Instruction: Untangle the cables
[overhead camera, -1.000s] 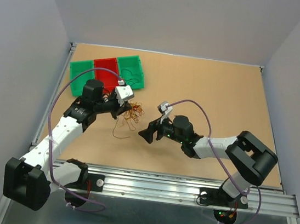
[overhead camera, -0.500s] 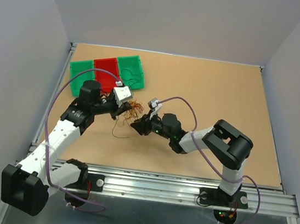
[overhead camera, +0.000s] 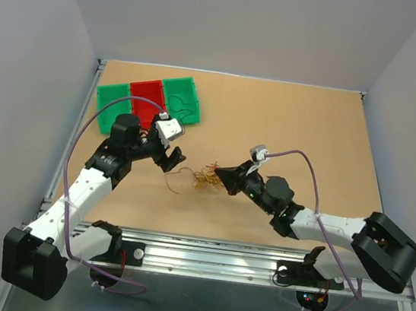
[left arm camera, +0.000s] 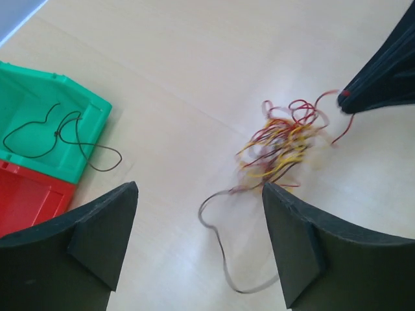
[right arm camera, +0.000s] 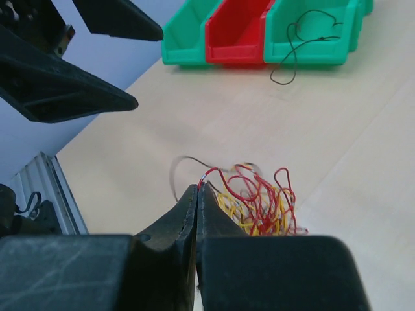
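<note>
cables (overhead camera: 207,177): curly red/yellow clump hanging in the air from the right jaws, right between the two arms | right jaws: pinched together on a red strand at the clump's edge | left jaws: wide apart over the worktop, clump just ahead of them, gripping nothing | one dark strand (left arm camera: 58,133) sits in the green bin (overhead camera: 181,100)

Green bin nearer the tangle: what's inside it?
One thin dark wire, looped, one end trailing over the bin's wall onto the table. Nothing else shows. From above, the left arm covers the front edge.
</note>
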`<action>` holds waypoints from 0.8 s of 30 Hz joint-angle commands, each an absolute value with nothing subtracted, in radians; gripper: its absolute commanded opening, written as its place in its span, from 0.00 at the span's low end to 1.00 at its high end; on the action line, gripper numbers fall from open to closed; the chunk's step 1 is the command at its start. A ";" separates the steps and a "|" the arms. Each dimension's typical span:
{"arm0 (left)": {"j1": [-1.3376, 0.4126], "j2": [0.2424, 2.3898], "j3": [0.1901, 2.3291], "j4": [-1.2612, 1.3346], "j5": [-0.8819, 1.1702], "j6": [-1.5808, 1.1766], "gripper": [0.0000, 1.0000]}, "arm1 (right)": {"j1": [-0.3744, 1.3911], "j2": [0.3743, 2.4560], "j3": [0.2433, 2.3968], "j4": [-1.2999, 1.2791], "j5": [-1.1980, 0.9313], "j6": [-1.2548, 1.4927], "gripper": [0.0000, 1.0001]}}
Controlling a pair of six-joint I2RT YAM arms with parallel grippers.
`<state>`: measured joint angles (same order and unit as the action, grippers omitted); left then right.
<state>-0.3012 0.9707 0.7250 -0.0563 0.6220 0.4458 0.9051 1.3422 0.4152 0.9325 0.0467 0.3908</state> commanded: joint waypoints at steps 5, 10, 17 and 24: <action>-0.328 0.979 0.672 0.023 0.631 0.508 0.91 | 0.914 1.131 0.365 0.706 0.141 0.411 0.00; -0.426 1.058 0.657 0.078 0.494 0.503 0.91 | 0.914 1.111 0.364 0.661 0.143 0.420 0.01; -0.520 1.354 0.797 0.152 0.252 0.422 0.85 | 0.914 1.103 0.382 0.618 0.143 0.426 0.01; -0.520 1.488 0.916 0.144 0.238 0.380 0.79 | 0.914 1.043 0.394 0.525 0.158 0.430 0.01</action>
